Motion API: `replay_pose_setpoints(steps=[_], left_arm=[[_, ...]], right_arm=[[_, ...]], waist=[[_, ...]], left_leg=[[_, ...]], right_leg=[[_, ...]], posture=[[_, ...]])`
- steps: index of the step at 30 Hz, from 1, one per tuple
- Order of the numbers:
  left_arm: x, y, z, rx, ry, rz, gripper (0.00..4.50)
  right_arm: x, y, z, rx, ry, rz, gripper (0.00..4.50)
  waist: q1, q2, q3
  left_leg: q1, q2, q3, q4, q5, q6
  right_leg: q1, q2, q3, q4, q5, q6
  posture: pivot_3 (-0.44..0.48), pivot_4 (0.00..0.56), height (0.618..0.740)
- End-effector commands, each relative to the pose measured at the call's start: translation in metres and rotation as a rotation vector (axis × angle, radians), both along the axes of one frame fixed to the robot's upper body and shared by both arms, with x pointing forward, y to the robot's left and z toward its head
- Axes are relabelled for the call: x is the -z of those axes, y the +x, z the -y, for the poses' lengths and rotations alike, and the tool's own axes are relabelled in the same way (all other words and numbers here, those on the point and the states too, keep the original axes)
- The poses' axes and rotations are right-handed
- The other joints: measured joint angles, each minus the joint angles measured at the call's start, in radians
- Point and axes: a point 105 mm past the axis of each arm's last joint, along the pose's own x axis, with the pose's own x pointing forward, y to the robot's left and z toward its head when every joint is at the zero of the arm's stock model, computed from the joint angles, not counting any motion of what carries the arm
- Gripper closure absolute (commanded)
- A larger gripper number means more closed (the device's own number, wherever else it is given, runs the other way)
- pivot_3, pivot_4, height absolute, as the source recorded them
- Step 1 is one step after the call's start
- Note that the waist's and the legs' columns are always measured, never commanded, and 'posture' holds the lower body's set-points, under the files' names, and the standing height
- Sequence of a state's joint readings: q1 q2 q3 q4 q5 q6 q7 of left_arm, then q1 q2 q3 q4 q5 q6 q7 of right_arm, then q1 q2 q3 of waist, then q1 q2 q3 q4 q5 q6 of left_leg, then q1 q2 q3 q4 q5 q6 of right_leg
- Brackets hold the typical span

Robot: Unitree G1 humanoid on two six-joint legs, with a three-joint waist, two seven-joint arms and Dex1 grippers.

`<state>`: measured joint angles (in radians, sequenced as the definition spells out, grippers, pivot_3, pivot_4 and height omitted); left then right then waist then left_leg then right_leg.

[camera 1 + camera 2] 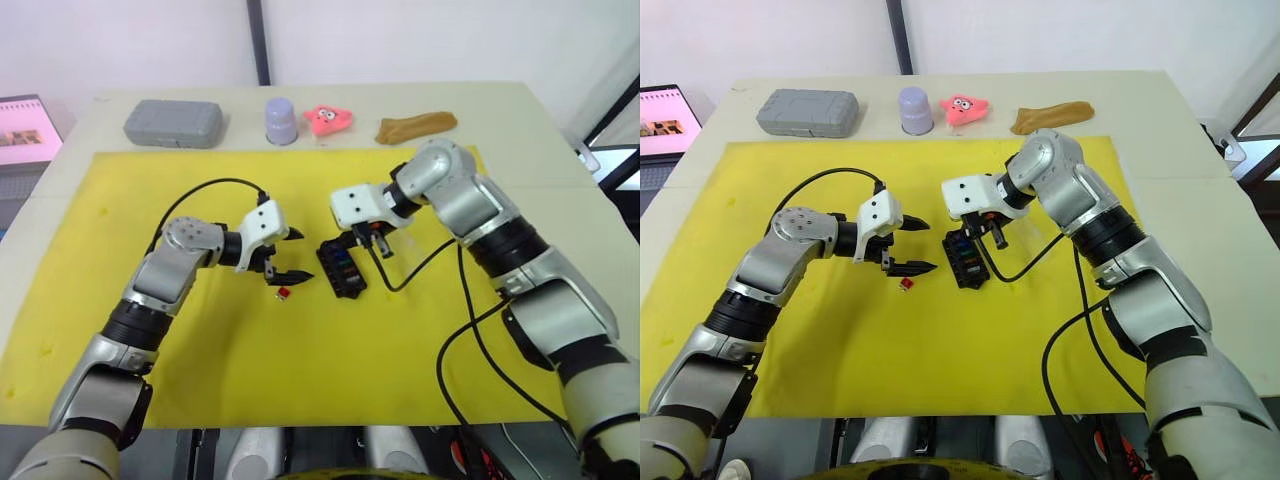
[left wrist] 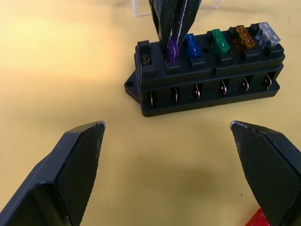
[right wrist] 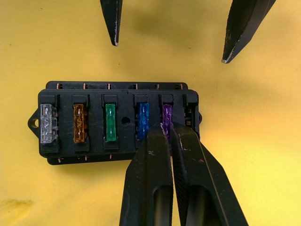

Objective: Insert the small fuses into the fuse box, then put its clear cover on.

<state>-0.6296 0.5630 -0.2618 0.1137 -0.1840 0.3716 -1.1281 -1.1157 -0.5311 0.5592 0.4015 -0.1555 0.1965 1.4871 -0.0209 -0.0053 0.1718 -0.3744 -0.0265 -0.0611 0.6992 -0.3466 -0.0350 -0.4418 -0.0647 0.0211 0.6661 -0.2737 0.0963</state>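
A smooth yellow mat [image 1: 400, 370] covers the table. On it sits the fuse box [image 3: 117, 122], a ribbed black plastic block, its slots holding clear, amber, green, blue and purple fuses. The right gripper [image 3: 168, 129] has its fingers pinched on the purple fuse [image 3: 166, 114]. The left gripper [image 1: 910, 246] hangs spread nearby, above a red fuse [image 1: 906, 284].

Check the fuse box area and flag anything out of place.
One red fuse lies loose on the yellow mat beside the fuse box, whose end slot next to the purple fuse is empty. Nothing looks damaged.
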Motion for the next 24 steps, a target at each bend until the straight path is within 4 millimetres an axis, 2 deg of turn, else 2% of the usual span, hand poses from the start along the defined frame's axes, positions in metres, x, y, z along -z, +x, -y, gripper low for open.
replay_pose_setpoints(steps=[1, 13, 17, 24], left_arm=[[-0.008, -0.001, -0.001, 0.001, -0.003, 0.032, 0.02], [-0.009, 0.0, -0.002, -0.003, 0.0, 0.031, 0.02], [-0.008, 0.0, -0.001, 0.002, -0.001, 0.031, 0.0], [-0.006, -0.002, 0.001, 0.007, -0.003, 0.029, 0.0]], right_arm=[[0.005, 0.003, 0.001, 0.007, -0.036, -0.002, 4.5], [-0.012, -0.005, -0.01, -0.004, 0.048, -0.024, 4.5], [-0.016, -0.006, -0.012, -0.001, 0.06, -0.013, 3.05], [-0.024, -0.008, -0.012, 0.008, 0.086, 0.001, 3.05]], waist=[[-0.001, 0.0, 0.0], [-0.001, 0.0, 0.0], [0.0, 0.0, 0.0], [0.0, 0.0, 0.0]], left_leg=[[0.0, 0.0, 0.0, 0.0, 0.0, 0.0], [0.0, 0.0, 0.0, 0.0, 0.0, 0.0], [0.0, 0.0, 0.0, 0.0, 0.0, 0.0], [-0.001, 0.0, 0.0, 0.0, 0.0, 0.0]], right_leg=[[0.0, 0.0, 0.0, 0.0, 0.0, 0.0], [0.0, 0.0, 0.0, 0.0, 0.0, 0.0], [0.0, 0.0, 0.0, 0.0, 0.0, 0.0], [-0.001, 0.0, 0.0, 0.0, 0.0, 0.0]], posture=[[0.0, 0.15, 0.74], [0.0, 0.15, 0.74], [0.0, 0.15, 0.74], [0.0, 0.15, 0.74]])
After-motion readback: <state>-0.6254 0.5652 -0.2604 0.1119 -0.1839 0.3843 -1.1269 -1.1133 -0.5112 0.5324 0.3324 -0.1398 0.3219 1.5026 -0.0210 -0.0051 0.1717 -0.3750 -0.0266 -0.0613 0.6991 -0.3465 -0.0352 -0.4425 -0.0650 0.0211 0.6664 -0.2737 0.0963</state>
